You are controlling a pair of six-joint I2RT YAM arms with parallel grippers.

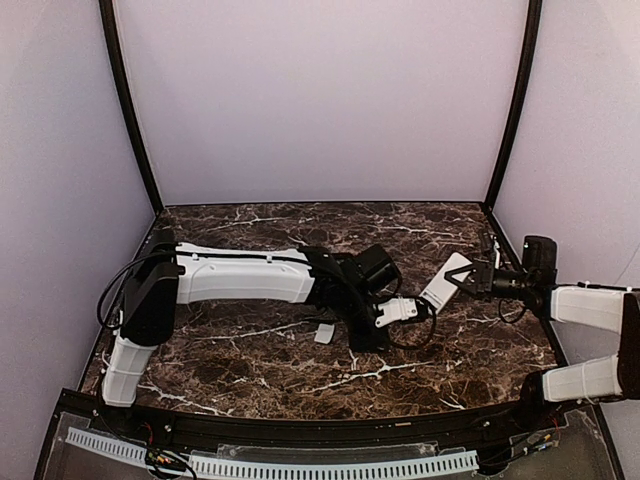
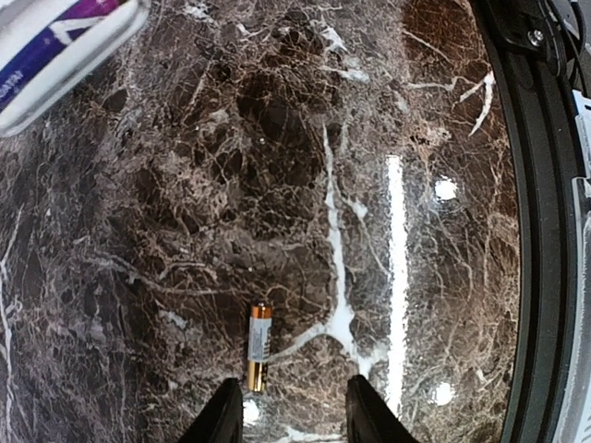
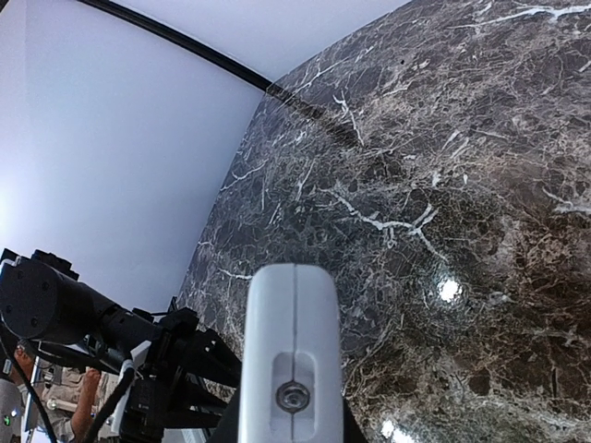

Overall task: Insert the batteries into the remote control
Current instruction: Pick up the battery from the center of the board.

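Top view: the right gripper (image 1: 468,281) clamps the remote control (image 1: 443,285), tilted above the table (image 1: 250,220).

Left wrist view: the left gripper (image 2: 294,413) is part open and empty. One battery (image 2: 259,349) lies off-centre beside one finger (image 2: 224,417); closing may roll it away.

Right wrist view: the remote control overhangs the grip, so insertion force may pivot it.

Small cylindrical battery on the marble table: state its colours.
The small cylindrical battery is grey with copper-orange ends; left wrist view shows it best.
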